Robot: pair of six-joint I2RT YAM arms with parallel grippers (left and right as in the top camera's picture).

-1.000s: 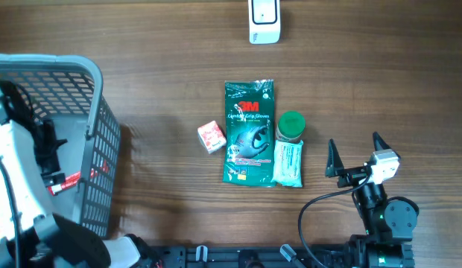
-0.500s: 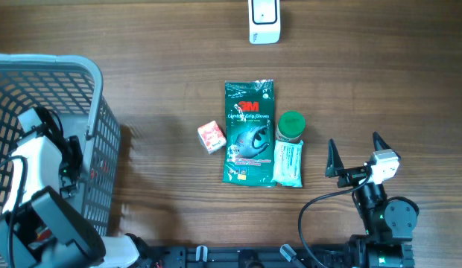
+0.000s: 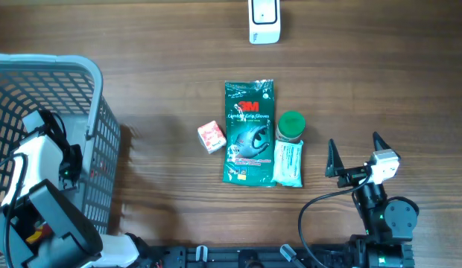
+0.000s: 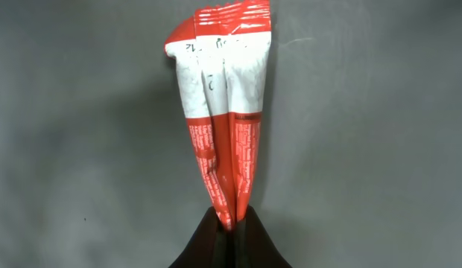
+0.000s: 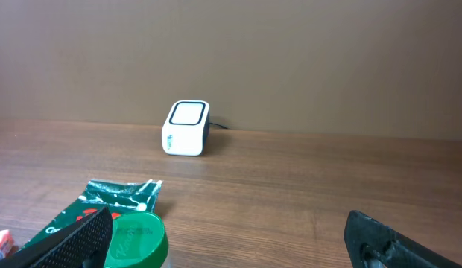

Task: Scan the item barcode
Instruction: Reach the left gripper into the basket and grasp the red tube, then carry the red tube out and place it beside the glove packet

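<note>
1. The left pincer (image 4: 229, 227) stood wide a second ago. It has now clamped down on the middle of a red-and-white packet (image 4: 223, 112), with the jaws squeezed narrow around its red part.
2. That packet is the item to scan. It sits down inside the grey basket (image 3: 97, 112) at the left end of the counter (image 3: 164, 74), against the basket's grey floor.
3. Seen from overhead, the left arm has settled deep in the basket, barely shifted from half a second back. I judge the grasp made and the lift not yet begun.
4. The right pincer (image 3: 354, 140) hangs wide and empty near the counter's front right, unmoved throughout.
5. The scanner (image 3: 264, 21) stands at the far edge, well apart from the basket. The packet must come up over the basket wall and travel across.
6. The green glove pack (image 3: 250, 132), green-lidded bottle (image 3: 290, 126) and small red box (image 3: 211, 137) lie between, untouched.
7. I cannot see a barcode on the packet's visible face, so it may need turning before the scanner.
</note>
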